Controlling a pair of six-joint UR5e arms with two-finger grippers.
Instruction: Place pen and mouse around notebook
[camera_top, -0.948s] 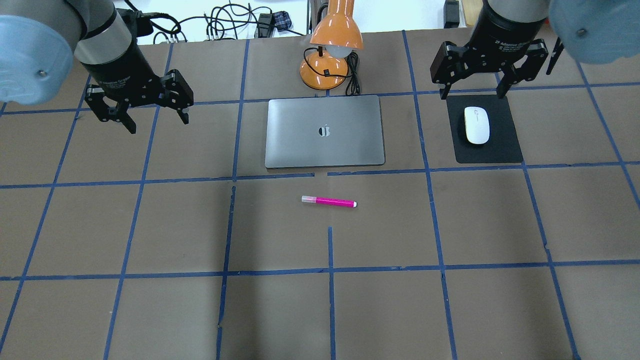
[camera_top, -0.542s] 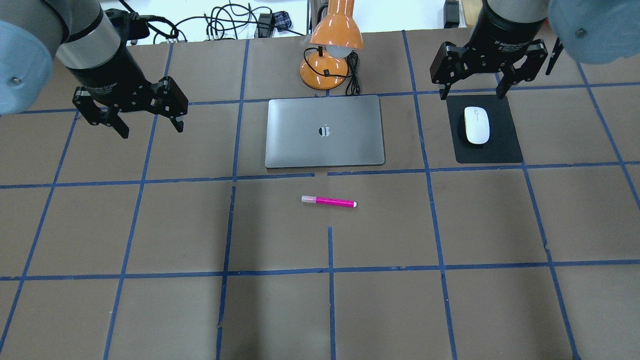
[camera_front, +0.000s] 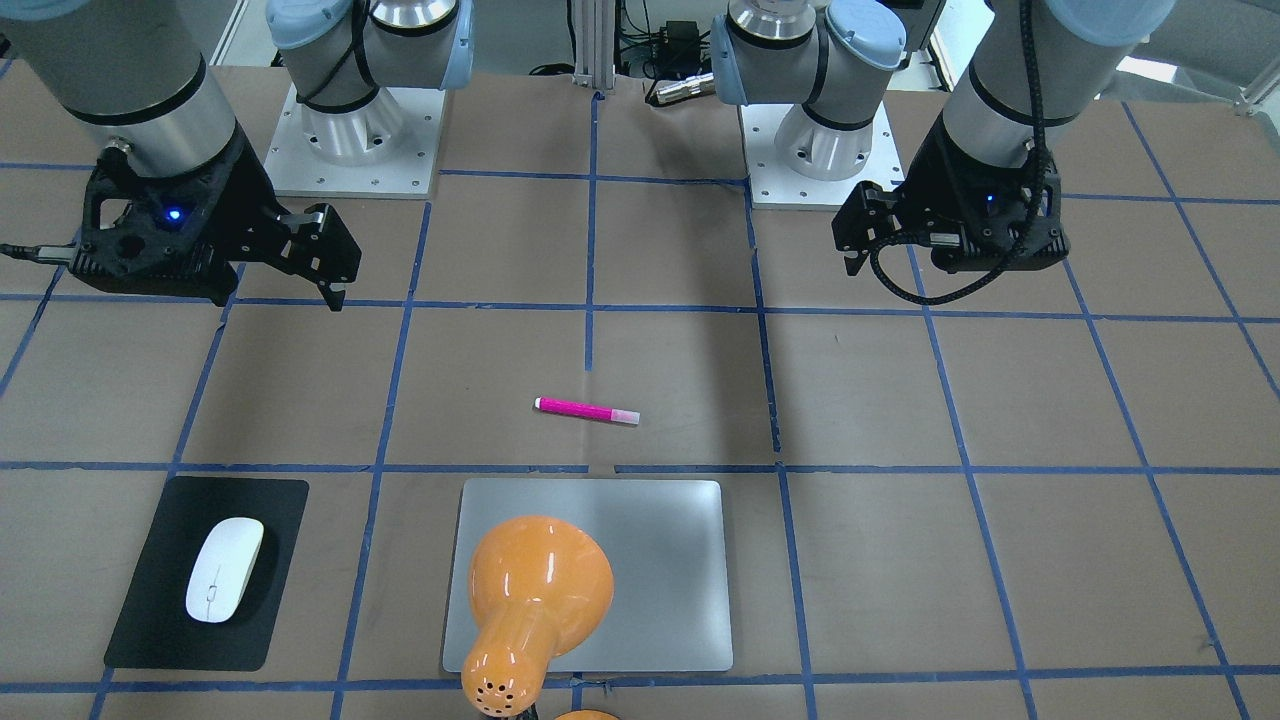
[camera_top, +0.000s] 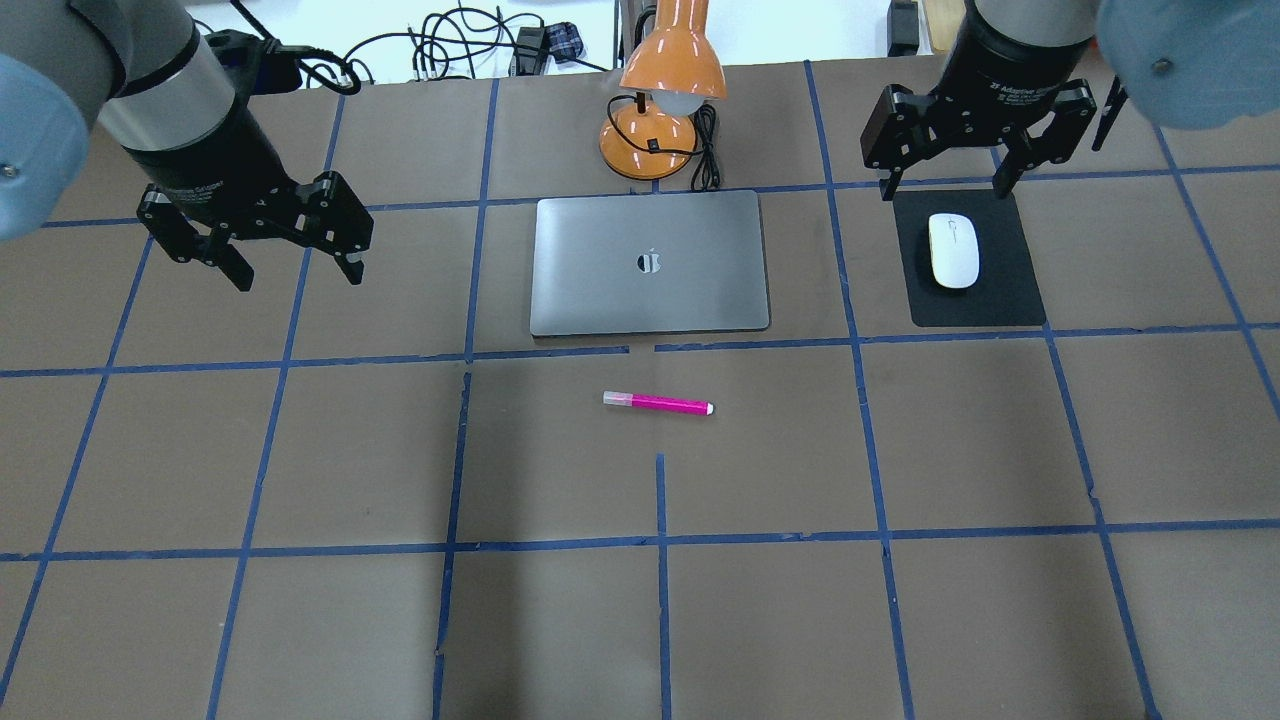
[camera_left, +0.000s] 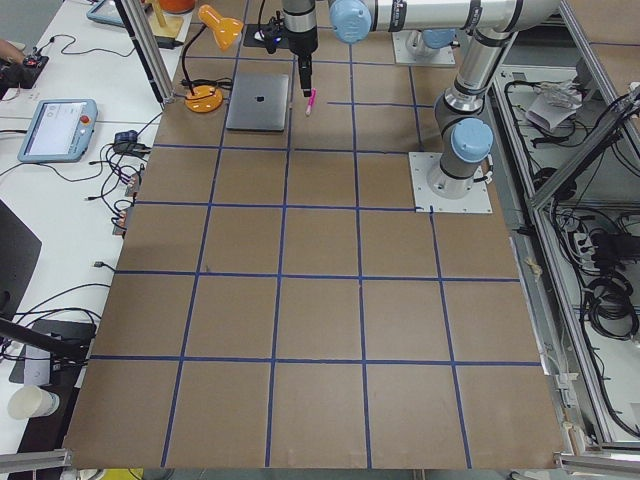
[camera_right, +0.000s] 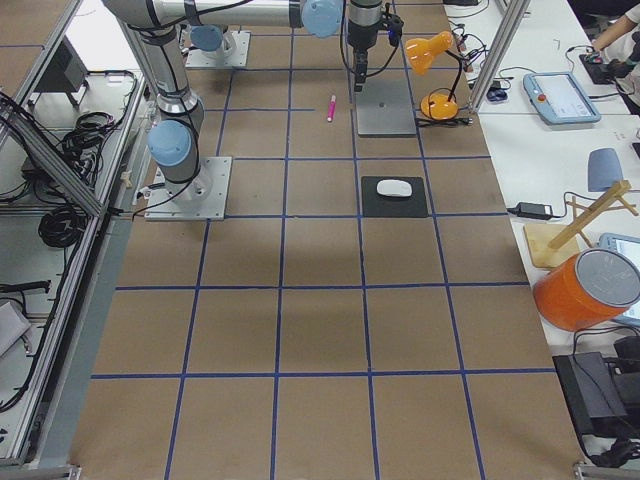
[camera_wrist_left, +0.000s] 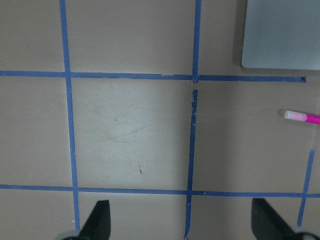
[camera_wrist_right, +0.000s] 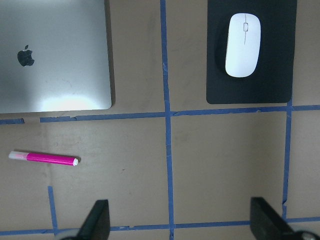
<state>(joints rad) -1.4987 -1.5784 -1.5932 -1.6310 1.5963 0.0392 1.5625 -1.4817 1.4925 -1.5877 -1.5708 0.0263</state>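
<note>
The magenta pen lies flat on the brown table, just in front of the closed silver notebook. The white mouse rests on a black mat to the notebook's right. My left gripper hangs open and empty above bare table left of the notebook. My right gripper is open and empty, hovering high above bare table, in front of the mat and mouse. In the right wrist view the mouse, pen and notebook all show. The left wrist view catches the pen's end.
An orange desk lamp with its cord stands right behind the notebook. The black mat lies under the mouse. Blue tape lines grid the table. Cables lie beyond the far edge.
My left gripper has shifted a little to the left and nearer the front, staying open. The right gripper, pen, mouse and notebook have not moved.
</note>
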